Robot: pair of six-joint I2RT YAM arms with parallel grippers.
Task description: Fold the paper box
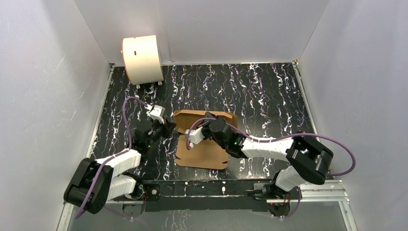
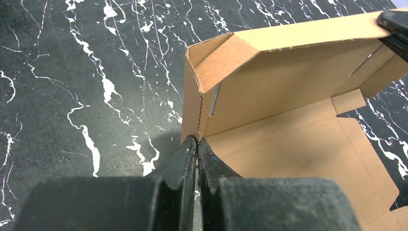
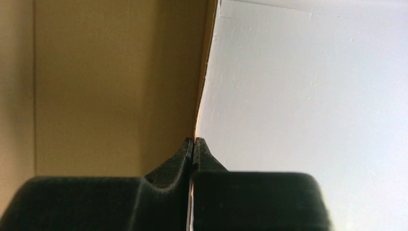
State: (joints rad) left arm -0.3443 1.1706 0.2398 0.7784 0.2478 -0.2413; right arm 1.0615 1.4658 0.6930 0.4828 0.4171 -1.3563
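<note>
- Table (image 1: 269, 96): black, marbled. A cream drum (image 1: 142, 58) stands at the far left corner, well apart from the work.
- Paper box (image 1: 202, 156): it sits mid-table between your two arms, nearer the bases than the drum. It is part folded. The base panel lies flat, with a loose panel spreading toward the bases. Its long axis runs left to right across the table.
- Far wall (image 2: 288, 82): raised, with its top strip bent inward over the base.
- Left side wall (image 2: 192, 103): upright, meeting the far wall at a corner with a tucked flap.
- Right gripper (image 3: 193, 140): it comes in over the box from the right. The jaws are closed on a thin cardboard edge seen edge-on, by the overhead view the top of the far wall.
- Left gripper (image 2: 196, 139): it comes from the left above the table. The jaws are pressed together on the left side wall at its perforated crease. The pinch looks slight, so check that it bites.

Judgement: both arms are on the box, so neither is nearer. The coming move turns on the left wall lying directly ahead of your left fingertips. Push or roll it inward toward the right, across the base, while your right arm steadies the far wall.
</note>
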